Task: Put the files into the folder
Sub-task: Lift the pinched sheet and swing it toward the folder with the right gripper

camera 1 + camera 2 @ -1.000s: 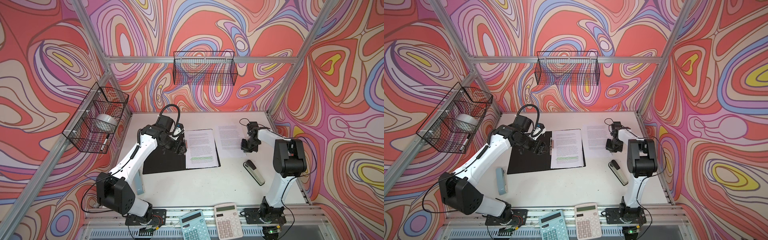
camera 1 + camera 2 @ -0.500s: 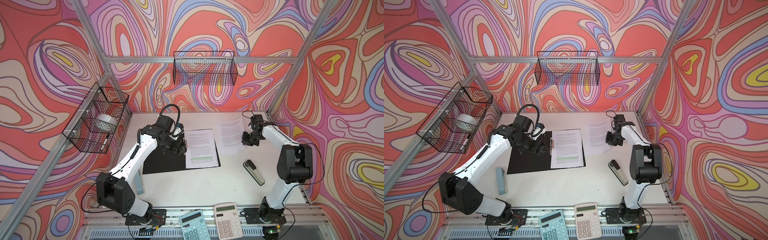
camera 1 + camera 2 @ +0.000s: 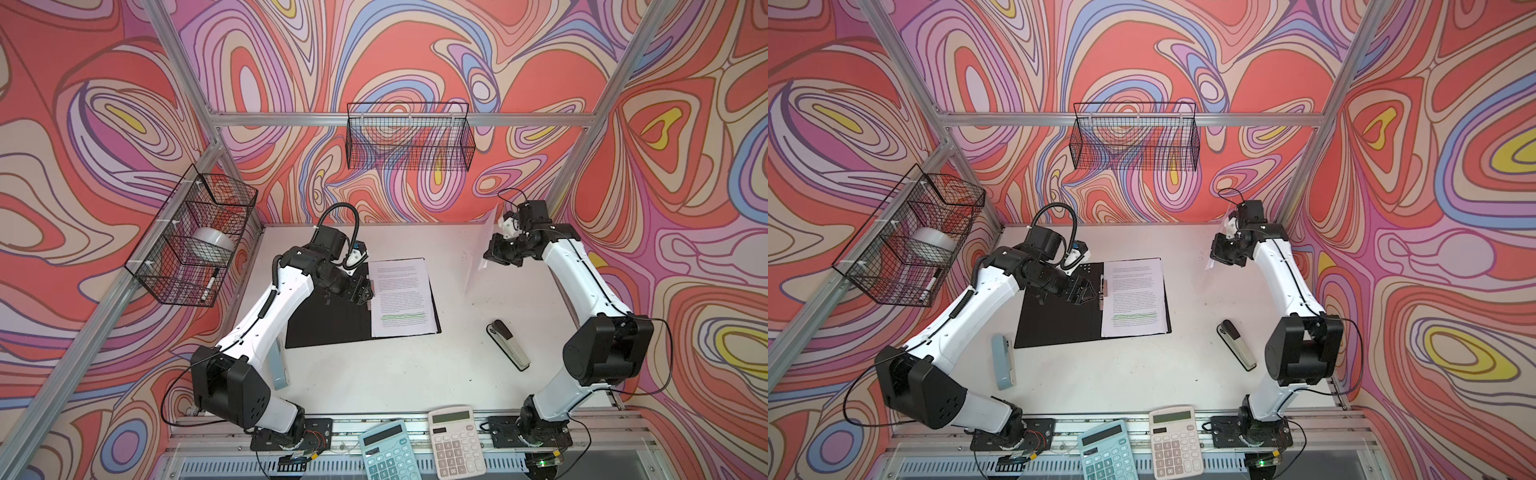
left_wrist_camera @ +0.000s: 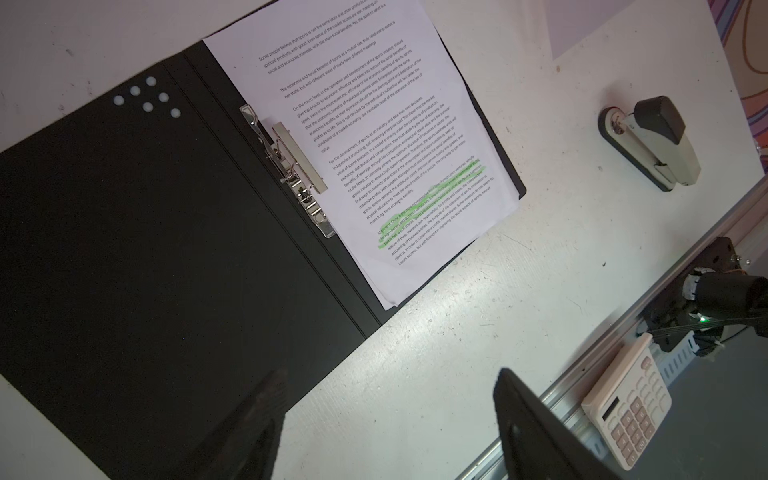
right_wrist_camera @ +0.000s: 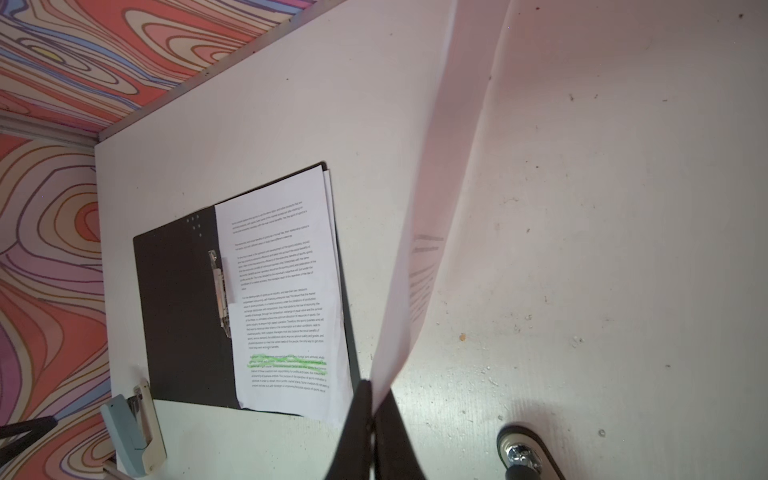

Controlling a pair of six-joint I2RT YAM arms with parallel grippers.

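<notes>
- Right gripper [image 5: 374,401]: jaws pressed together on the edge of one sheet [image 5: 440,187]. It hangs curled away from the gripper. The print is only a faint show-through that I cannot read.
- I cannot tell whether the sheet's far end touches the tabletop [image 5: 623,208].
- In both top views this sheet is nearly edge-on and hard to pick out.
- Left gripper [image 4: 386,428]: jaws wide apart, nothing between them. The fingers are blurred and cut off by the wrist frame.
- Folder [image 3: 328,320]: open, black side up, under the left gripper and partly hidden by the left arm [image 3: 270,316]. Contact unclear.
- Files [image 3: 401,295]: stacked just beyond the left gripper, beside the clip [image 4: 291,166], well apart from the right gripper. Sheet count unclear.
</notes>
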